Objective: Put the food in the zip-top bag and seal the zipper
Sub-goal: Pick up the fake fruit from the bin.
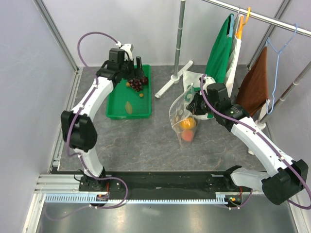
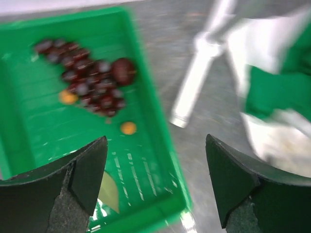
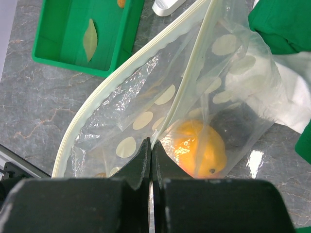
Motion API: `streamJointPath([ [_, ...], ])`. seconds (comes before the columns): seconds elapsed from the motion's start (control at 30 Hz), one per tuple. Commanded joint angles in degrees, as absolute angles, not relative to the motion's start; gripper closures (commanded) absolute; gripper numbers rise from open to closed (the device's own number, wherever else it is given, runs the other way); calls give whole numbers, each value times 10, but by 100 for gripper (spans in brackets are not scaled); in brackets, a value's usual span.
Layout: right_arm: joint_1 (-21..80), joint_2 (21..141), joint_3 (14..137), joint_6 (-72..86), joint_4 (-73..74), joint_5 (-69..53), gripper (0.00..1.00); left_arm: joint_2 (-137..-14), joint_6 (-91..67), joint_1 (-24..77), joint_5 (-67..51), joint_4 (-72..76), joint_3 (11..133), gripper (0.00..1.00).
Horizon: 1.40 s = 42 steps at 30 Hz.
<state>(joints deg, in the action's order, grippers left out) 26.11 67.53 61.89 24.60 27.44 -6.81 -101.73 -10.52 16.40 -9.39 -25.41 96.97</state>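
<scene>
In the top view the green tray (image 1: 116, 104) lies toward 10 o'clock from the middle of the table, and the zip-top bag (image 1: 181, 109) stands just beside the middle, toward 3 o'clock. The left gripper (image 2: 155, 179) hovers over the tray with its jaws wide apart and nothing between them. In its wrist view the grape bunch (image 2: 90, 80) lies on the tray floor toward 11 o'clock from the fingers. The dark plum (image 2: 124, 71) touches the bunch at the 2 o'clock side of it. Two small orange bits (image 2: 128, 127) lie near the grapes, and a pale leaf (image 1: 129, 107) lies in the 6 o'clock part of the tray. The right gripper (image 3: 151, 160) is closed on one clear wall of the bag and holds it up from the table. The mouth of the bag is open, and the zipper (image 3: 97, 94) runs as a pale strip from 7 o'clock up to 1 o'clock in the right wrist view. The orange (image 3: 199, 148) sits inside the bag, low, just at 3 o'clock from the closed fingers. In the top view the peach (image 1: 188, 135) is under the orange, at the bottom of the bag. A green garment (image 1: 221, 48) hangs toward 1 o'clock from the bag.
</scene>
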Motion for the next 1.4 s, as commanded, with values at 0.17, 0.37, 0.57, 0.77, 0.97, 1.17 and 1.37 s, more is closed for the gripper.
streamJointPath([
  [0.17, 263, 677, 635, 243, 258, -73, 100, -1190, -169, 173, 186, -205, 1066, 16],
  [0.37, 263, 683, 634, 238, 257, -80, 100, -1251, -187, 149, 173, -152, 1090, 18],
  [0.57, 263, 692, 632, 237, 255, -84, 100, -1301, -168, 149, 143, -146, 1139, 16],
  [0.77, 262, 699, 631, 243, 252, -91, 100, -1351, -159, 147, 137, -160, 1177, 11],
  [0.97, 263, 698, 632, 242, 252, -92, 100, -1386, -160, 145, 149, -191, 1202, 13],
  [1.17, 262, 694, 632, 242, 252, -90, 100, -1393, -170, 130, 156, -240, 1210, 21],
  [1.37, 263, 693, 634, 242, 252, -91, 100, -1378, -143, 126, 121, -314, 1205, 23],
])
